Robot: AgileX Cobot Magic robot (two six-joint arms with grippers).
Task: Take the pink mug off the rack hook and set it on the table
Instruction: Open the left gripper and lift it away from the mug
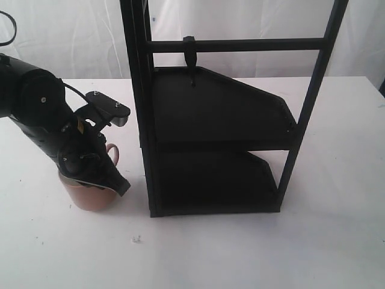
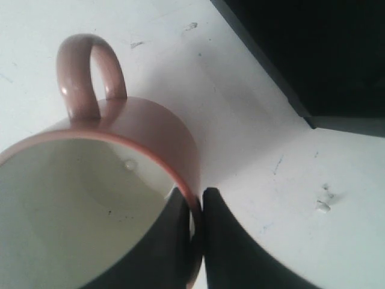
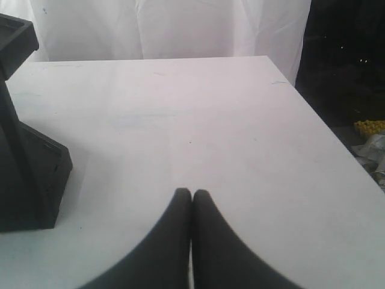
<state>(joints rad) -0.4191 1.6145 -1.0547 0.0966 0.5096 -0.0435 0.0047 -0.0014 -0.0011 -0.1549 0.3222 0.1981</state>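
The pink mug (image 1: 90, 195) stands upright on the white table (image 1: 240, 253), left of the black rack (image 1: 210, 138). My left gripper (image 1: 105, 180) is shut on its rim. In the left wrist view the mug (image 2: 150, 129) shows its cream inside and its handle (image 2: 90, 72); one finger sits inside the rim and the other outside, with my gripper (image 2: 197, 198) pinching the wall. The small black rack hook (image 1: 190, 60) hangs bare from the crossbar. My right gripper (image 3: 192, 195) is shut on nothing above bare table, out of the exterior view.
The rack's lower corner (image 2: 310, 120) lies close beside the mug. A small white speck (image 1: 136, 239) lies on the table in front of the rack. The table's right edge (image 3: 328, 129) drops off to a dark floor.
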